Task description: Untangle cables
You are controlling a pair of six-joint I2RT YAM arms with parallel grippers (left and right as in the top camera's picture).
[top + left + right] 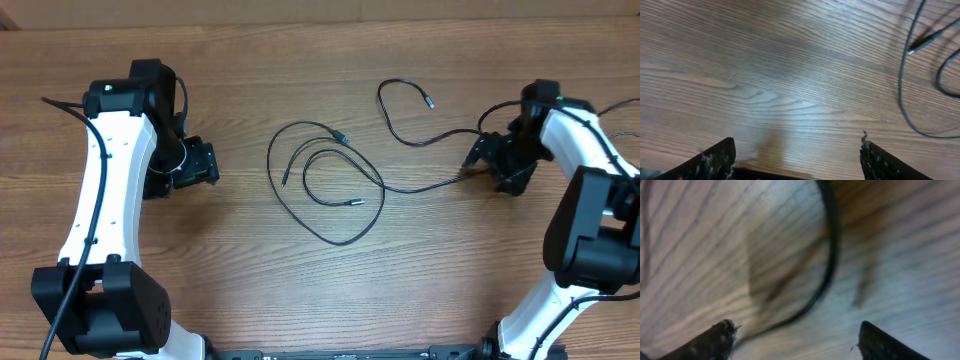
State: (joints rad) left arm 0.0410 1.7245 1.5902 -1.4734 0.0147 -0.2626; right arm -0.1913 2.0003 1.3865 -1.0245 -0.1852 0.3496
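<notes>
Wooden desk (200, 250) seen from above. Thin black cables (330, 190) lie in loose, overlapping loops at its middle. The left gripper (210, 165) sits left of them, fingers spread around nothing. The right gripper (475, 158) has its fingers spread, with one cable strand lying between them.

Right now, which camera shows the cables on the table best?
The overhead view: the cables lie mostly in frame, with loops and plug ends traceable. The left wrist view catches only a few stretches at its right edge. The right wrist view shows one blurred curve of cable close up.
</notes>
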